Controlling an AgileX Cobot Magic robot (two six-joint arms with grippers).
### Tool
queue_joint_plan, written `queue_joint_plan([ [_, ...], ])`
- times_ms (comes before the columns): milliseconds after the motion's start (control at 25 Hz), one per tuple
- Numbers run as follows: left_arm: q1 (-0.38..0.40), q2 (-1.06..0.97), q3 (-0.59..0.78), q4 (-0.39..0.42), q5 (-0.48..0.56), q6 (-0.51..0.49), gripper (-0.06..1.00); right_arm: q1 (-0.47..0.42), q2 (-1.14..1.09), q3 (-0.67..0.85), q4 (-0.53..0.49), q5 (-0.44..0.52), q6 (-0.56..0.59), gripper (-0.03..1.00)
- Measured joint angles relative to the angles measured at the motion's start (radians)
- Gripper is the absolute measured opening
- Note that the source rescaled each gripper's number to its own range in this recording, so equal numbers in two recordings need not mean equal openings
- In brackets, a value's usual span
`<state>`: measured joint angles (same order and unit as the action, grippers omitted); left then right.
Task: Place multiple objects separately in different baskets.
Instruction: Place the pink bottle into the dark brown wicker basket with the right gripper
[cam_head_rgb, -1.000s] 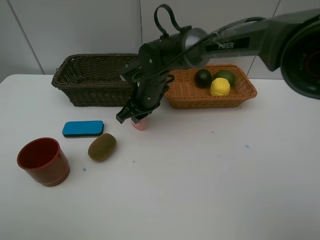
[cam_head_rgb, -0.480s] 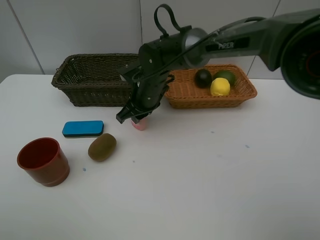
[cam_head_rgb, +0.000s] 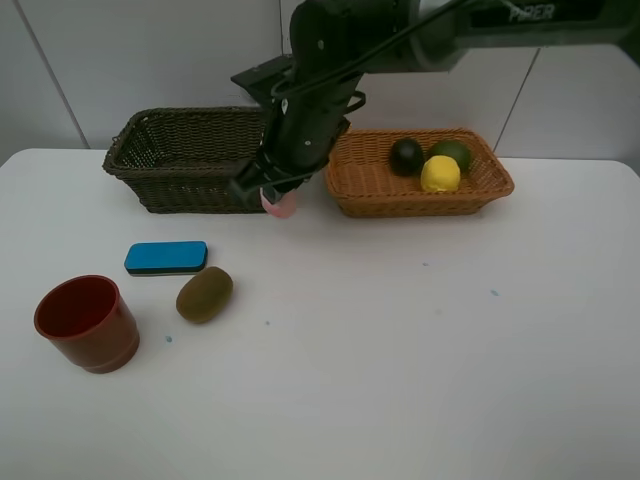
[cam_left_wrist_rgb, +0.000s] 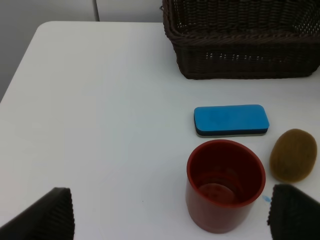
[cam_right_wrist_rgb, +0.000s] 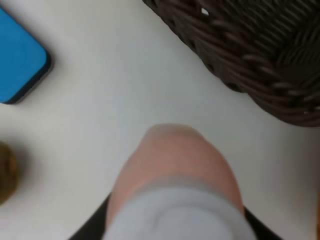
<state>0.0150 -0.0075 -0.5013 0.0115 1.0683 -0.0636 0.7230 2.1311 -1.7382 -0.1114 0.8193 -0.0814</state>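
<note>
My right gripper (cam_head_rgb: 268, 196) is shut on the pink bottle (cam_head_rgb: 280, 207), held off the table just in front of the dark olive basket (cam_head_rgb: 180, 160). The right wrist view shows the pink bottle (cam_right_wrist_rgb: 175, 175) with its white cap close up, above the table beside the dark basket (cam_right_wrist_rgb: 260, 55). The orange-tan basket (cam_head_rgb: 425, 195) holds a dark mangosteen (cam_head_rgb: 406, 156), a lime (cam_head_rgb: 452, 152) and a lemon (cam_head_rgb: 440, 174). On the table lie the blue eraser (cam_head_rgb: 166, 257), the kiwi (cam_head_rgb: 204, 294) and the red-brown cup (cam_head_rgb: 87, 322). My left gripper (cam_left_wrist_rgb: 170, 212) stands open, short of the cup (cam_left_wrist_rgb: 225, 185).
A white wall runs behind the baskets. In the left wrist view the eraser (cam_left_wrist_rgb: 231, 120) and kiwi (cam_left_wrist_rgb: 293, 155) lie between the cup and the dark basket (cam_left_wrist_rgb: 240, 45). The table's left edge is far from the cup.
My right gripper has lifted the pink bottle off the table and risen toward the dark basket's front wall. The left gripper stays put.
</note>
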Motion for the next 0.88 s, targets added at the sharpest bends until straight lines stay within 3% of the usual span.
queue_joint_plan([
  [440,0.000,0.000,0.000,0.000,0.000,0.000,1.00,0.000,-0.061,-0.077,-0.052,0.011,0.000,0.22],
  [880,0.000,0.000,0.000,0.000,0.000,0.000,1.00,-0.023,-0.024,-0.166,-0.101,-0.219,0.000,0.22],
])
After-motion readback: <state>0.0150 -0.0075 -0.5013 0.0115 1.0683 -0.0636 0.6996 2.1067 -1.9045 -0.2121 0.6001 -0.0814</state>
